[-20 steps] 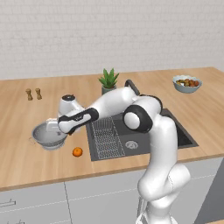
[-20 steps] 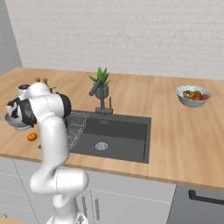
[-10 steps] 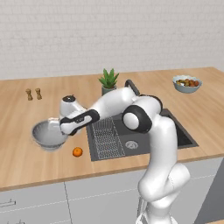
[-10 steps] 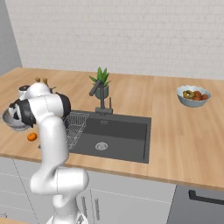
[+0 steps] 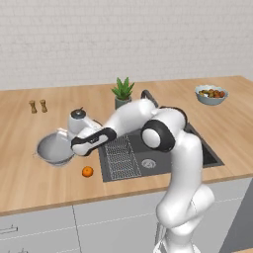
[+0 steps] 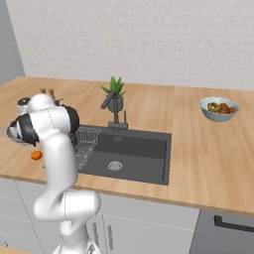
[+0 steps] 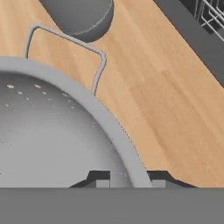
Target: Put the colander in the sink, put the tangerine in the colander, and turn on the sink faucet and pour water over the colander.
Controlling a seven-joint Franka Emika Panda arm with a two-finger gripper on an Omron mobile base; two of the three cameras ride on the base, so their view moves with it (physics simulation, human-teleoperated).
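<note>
On the wooden counter [image 5: 29, 178], left of the sink [image 5: 207, 153], the colander [image 5: 53, 148] sat upright near the front edge, with the tangerine [image 5: 87, 171] just beside it toward that edge and apart from it. The gripper [image 7: 124, 183] straddled the colander's rim, one fingertip [image 7: 101, 183] inside the bowl and the other outside, closed onto the rim. A grey soap bottle [image 5: 78, 120] stood just behind the colander's wire handle [image 7: 65, 48].

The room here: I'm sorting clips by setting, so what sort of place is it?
A rendered kitchen, most likely: a wooden counter with an inset sink and faucet, cabinet fronts below, and a fruit bowl.
</note>
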